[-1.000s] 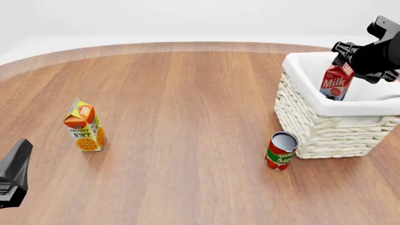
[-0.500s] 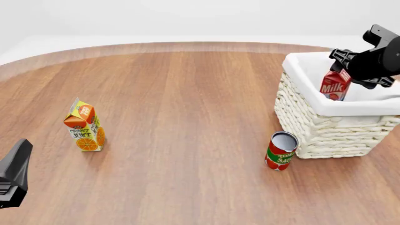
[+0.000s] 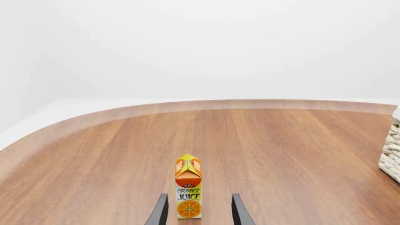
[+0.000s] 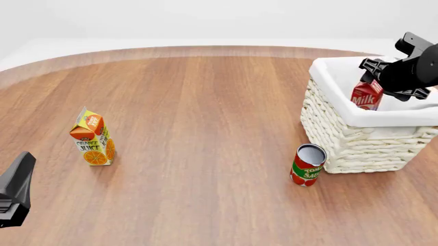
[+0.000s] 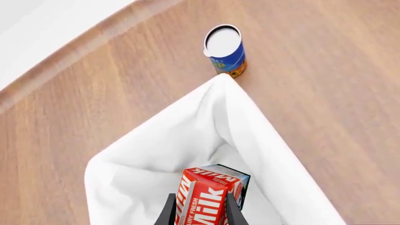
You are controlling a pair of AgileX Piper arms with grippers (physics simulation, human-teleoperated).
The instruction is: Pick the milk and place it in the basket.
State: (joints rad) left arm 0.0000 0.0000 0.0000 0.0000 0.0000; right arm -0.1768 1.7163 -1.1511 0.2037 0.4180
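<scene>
The milk (image 4: 366,96), a red-topped carton, hangs tilted inside the basket (image 4: 356,138), its lower part hidden behind the cloth-lined rim. My right gripper (image 4: 375,81) is shut on the carton's top, just above the rim. In the right wrist view the milk (image 5: 209,197) sits between the two fingers (image 5: 167,212) over the white lining (image 5: 156,159); whether it touches the bottom I cannot tell. At the front left edge, my left gripper (image 4: 15,189) stays open and holds nothing. Its wrist view shows its fingers (image 3: 159,212) apart.
An orange juice carton (image 4: 92,137) stands upright on the left of the wooden table, ahead of the left gripper (image 3: 196,216). A red tomato can (image 4: 307,165) stands against the basket's front left corner. A blue can (image 5: 226,49) stands by another basket corner.
The right gripper has lowered the milk further into the basket, so less of the carton shows above the rim. The left arm has not moved.
</scene>
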